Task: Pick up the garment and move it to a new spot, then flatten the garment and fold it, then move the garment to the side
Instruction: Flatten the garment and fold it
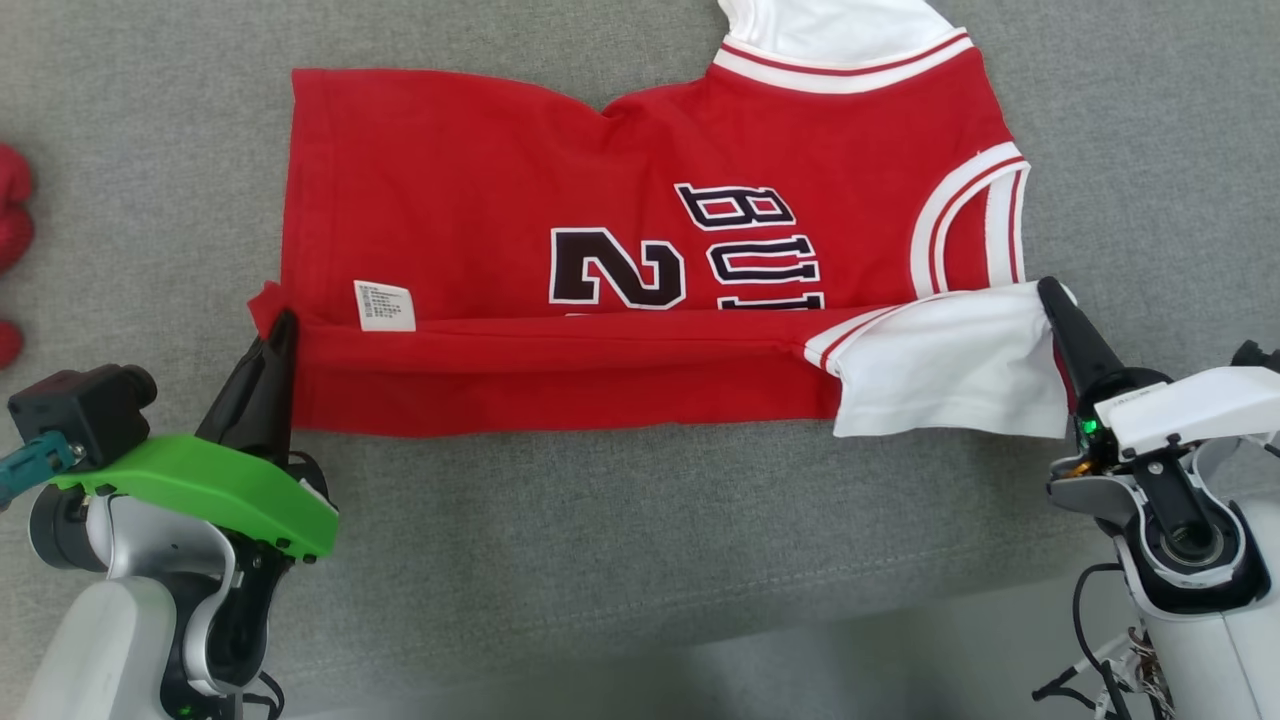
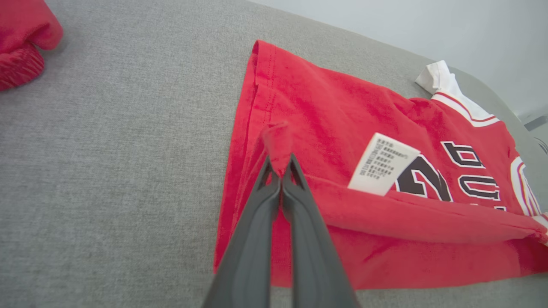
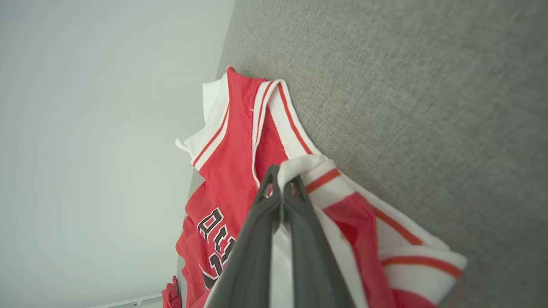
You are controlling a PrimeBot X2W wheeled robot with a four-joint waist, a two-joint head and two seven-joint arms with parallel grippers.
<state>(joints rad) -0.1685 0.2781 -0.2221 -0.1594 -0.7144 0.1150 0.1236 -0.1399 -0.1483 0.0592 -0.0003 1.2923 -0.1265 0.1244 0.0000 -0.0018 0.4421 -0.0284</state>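
Note:
The garment [image 1: 480,190] is a red jersey with white sleeves, black lettering and a white care label [image 1: 384,305], spread on the grey cloth surface [image 1: 620,530]. Its near long edge is folded up over the body. My left gripper [image 1: 283,322] is shut on the garment's hem corner at the left end of that fold; the left wrist view shows the garment [image 2: 334,119] pinched between the tips of that left gripper [image 2: 280,164]. My right gripper [image 1: 1048,290] is shut on the white sleeve edge at the right end, and the right wrist view has the right gripper [image 3: 280,175] clamped on the sleeve [image 3: 317,171].
Other red cloth [image 1: 12,215] lies at the far left edge, and that red cloth [image 2: 21,38] also shows in the left wrist view. The grey surface's front edge [image 1: 800,620] runs near the bottom. A pale wall [image 3: 98,141] stands beyond the surface.

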